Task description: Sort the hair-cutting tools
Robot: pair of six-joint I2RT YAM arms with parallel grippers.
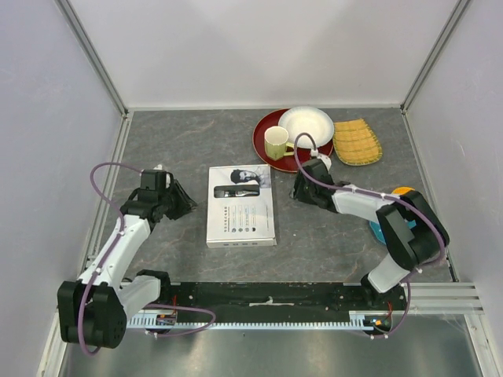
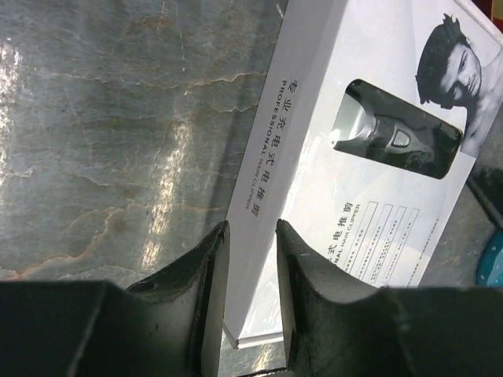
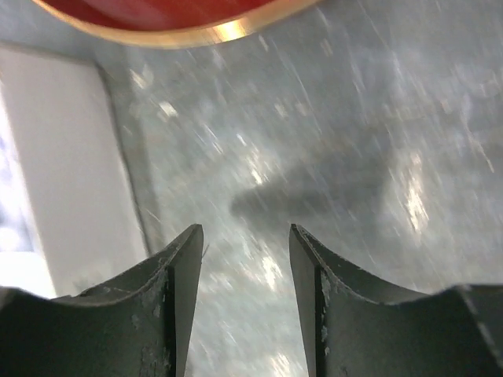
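Since the hair clipper (image 1: pixel 236 191) sits behind the window of the closed white box (image 1: pixel 241 206) mid-table, we reckon both arms flank it in the top view to get it open. Left wrist: our left gripper (image 2: pixel 251 228) is narrowly parted, empty, lined up on the box's long edge. Right wrist: right gripper (image 3: pixel 245 236) moderately open, empty, over the table (image 3: pixel 354 157) between box and red plate (image 3: pixel 157 16).

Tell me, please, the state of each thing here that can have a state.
white box: closed, lying flat.
hair clipper: inside the white box, seen through its window.
yellow mug: upright on the red plate.
left gripper: open, holding nothing.
right gripper: open, holding nothing.
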